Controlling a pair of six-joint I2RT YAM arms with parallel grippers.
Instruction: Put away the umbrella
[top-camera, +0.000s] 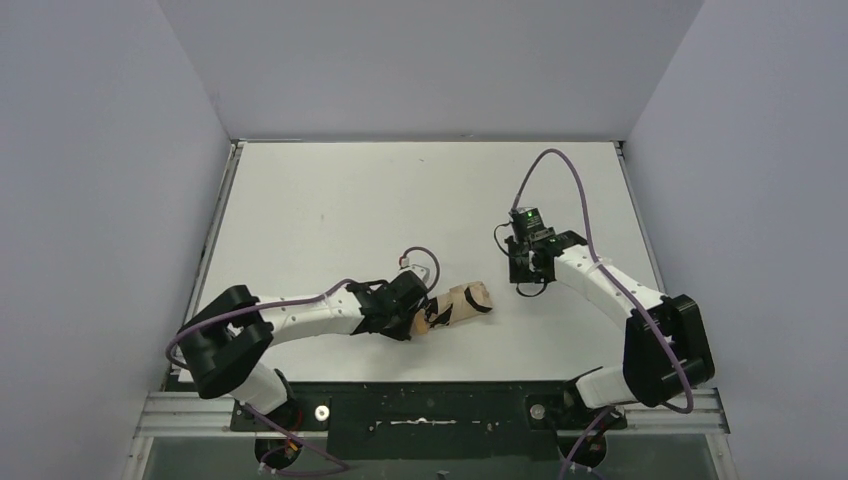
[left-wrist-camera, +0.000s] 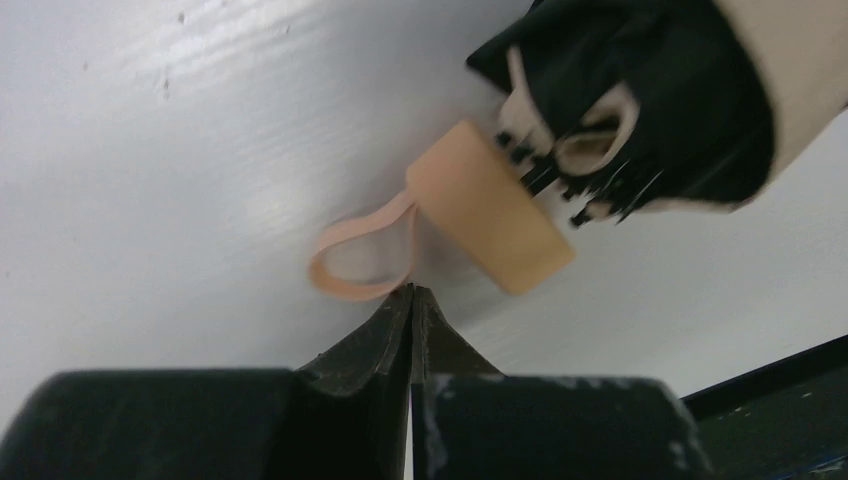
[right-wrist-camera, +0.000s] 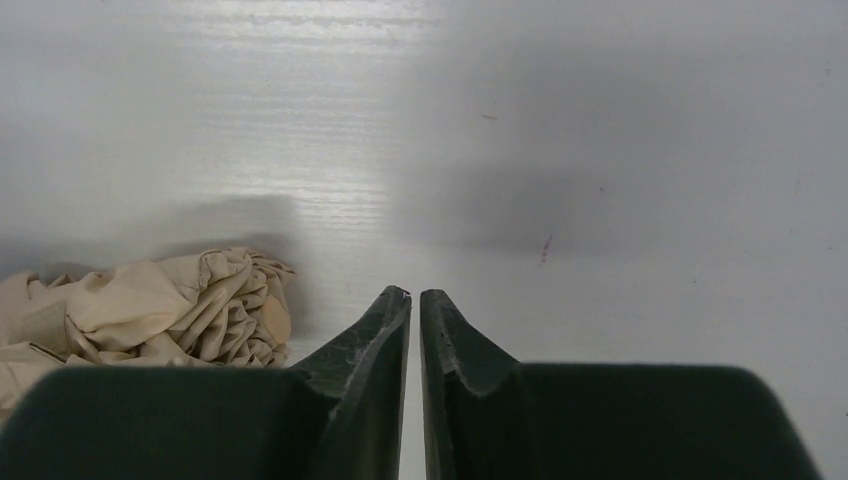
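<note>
White-shelled with black joints, the left arm (top-camera: 300, 315) stretches low across the near part of the table (top-camera: 350, 200), reaching rightward to the umbrella (top-camera: 462, 303). The left gripper (left-wrist-camera: 412, 292) has its two dark fingers pressed flat together, tips pointing at the handle end. In the left wrist view the thin tan loop (left-wrist-camera: 350, 272) lies on the white surface right at those tips. The tips seem to be pinching the band, though the view is too close to be sure. The loop runs into the small tan handle (left-wrist-camera: 490, 205), which rests tilted on the table. Beyond it the black ribs (left-wrist-camera: 585, 185) bunch inside the dark folds and pale outer fabric.

From above, the umbrella is a short, collapsed bundle lying on the table near its front edge, roughly midway between the two arms, with the handle end toward the left gripper.

Further right, the right gripper (right-wrist-camera: 415, 297) hangs over bare table, clear of the umbrella and a little farther back. Its fingers are drawn almost together with only a thin slit between them and nothing in it. Crumpled beige fabric (right-wrist-camera: 170, 305) shows at the lower left of its wrist view. The right arm (top-camera: 600, 285) bends back to its base, and a purple cable (top-camera: 560, 165) arches above it.
</note>
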